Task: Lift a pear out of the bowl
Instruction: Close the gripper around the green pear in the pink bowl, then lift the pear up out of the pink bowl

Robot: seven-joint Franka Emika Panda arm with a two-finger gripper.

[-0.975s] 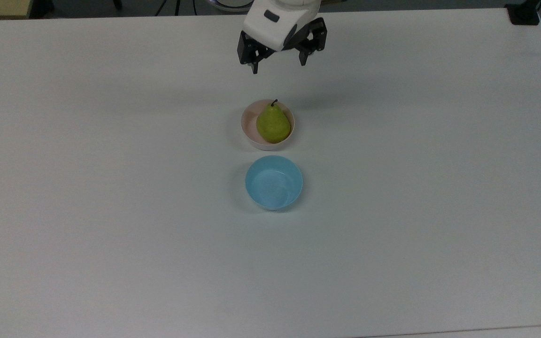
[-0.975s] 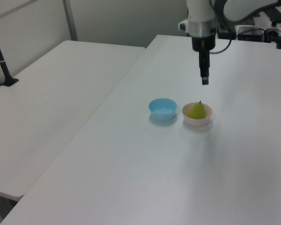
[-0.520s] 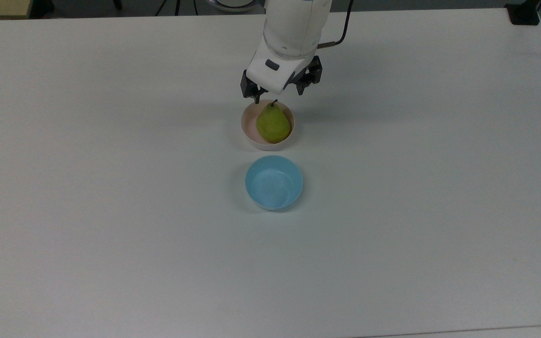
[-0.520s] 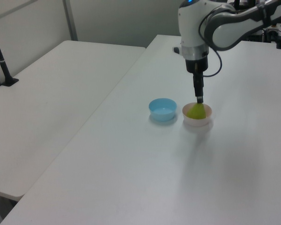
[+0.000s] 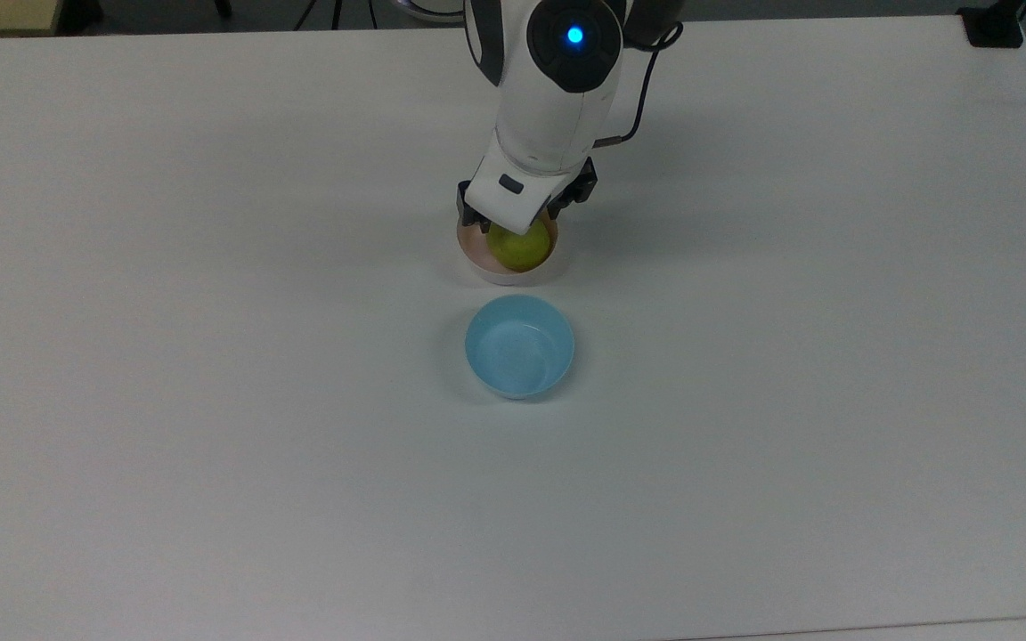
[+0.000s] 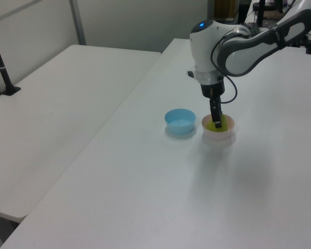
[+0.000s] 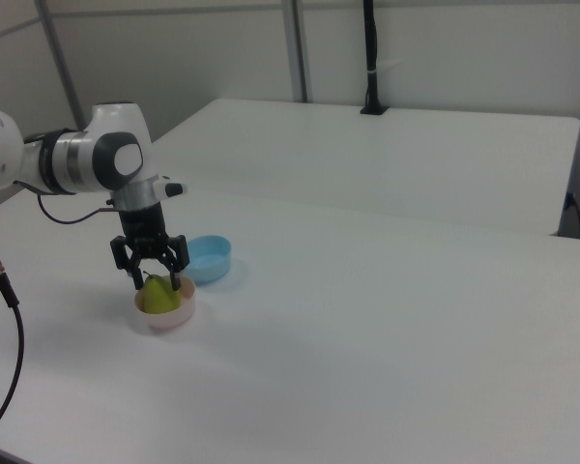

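A yellow-green pear (image 5: 520, 247) (image 7: 159, 297) (image 6: 217, 125) lies in the small pale pink bowl (image 5: 477, 258) (image 7: 166, 317) (image 6: 219, 134) near the table's middle. My gripper (image 7: 155, 283) (image 5: 517, 223) has come straight down over the bowl and stands open. In the right view one finger is on each side of the pear's narrow upper part, with a gap showing. The white hand covers the pear's stem end in the top view. In the left view the fingers (image 6: 216, 120) reach into the bowl.
A light blue bowl (image 5: 519, 346) (image 6: 180, 120) (image 7: 209, 257) with nothing in it stands right beside the pink bowl. A second white table (image 6: 52, 98) adjoins on the left view's left. A black post base (image 5: 992, 27) sits at the table's far corner.
The gripper has dropped from well above the table down onto the pink bowl, its open fingers now straddling the pear. The pear and both bowls have not moved.
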